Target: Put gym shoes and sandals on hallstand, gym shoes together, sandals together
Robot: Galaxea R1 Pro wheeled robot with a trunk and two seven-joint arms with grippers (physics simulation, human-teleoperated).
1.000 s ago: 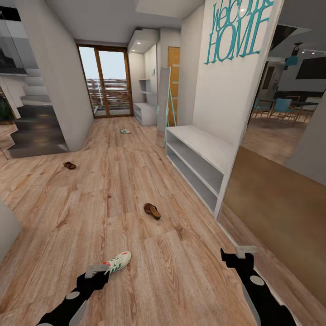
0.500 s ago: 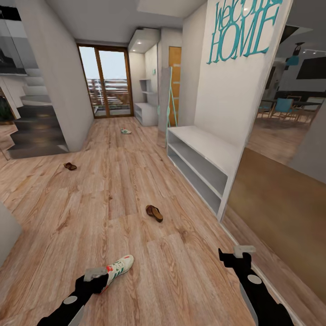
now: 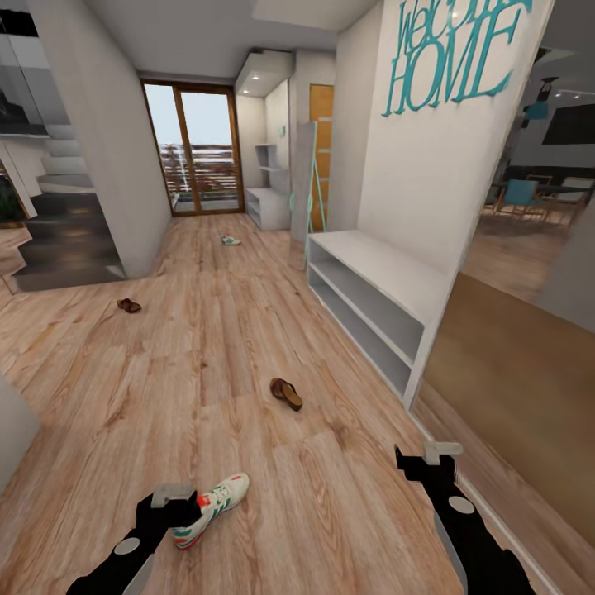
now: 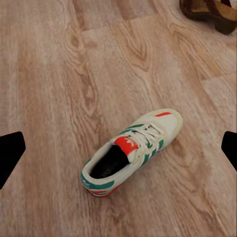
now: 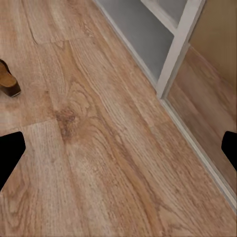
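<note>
Teal "Welcome HOME" wall lettering [image 3: 450, 58] — low white shelf bench below

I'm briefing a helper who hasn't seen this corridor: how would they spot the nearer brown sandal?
Start at the low white shelf bench under the teal HOME lettering. On the wood floor off its near end lies the brown sandal. The nearby sneaker is cream and green, and the other sandal lies by the stairs.

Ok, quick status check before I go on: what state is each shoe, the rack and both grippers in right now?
Near gym shoe: upright on the floor, below the left gripper, not held.
Far gym shoe: on the floor down the corridor.
Near sandal: on the floor, not held.
Far sandal: on the floor near the stairs.
Hallstand: far end, no shoes seen on it.
Left gripper: open, empty.
Right gripper: open, empty.
</note>
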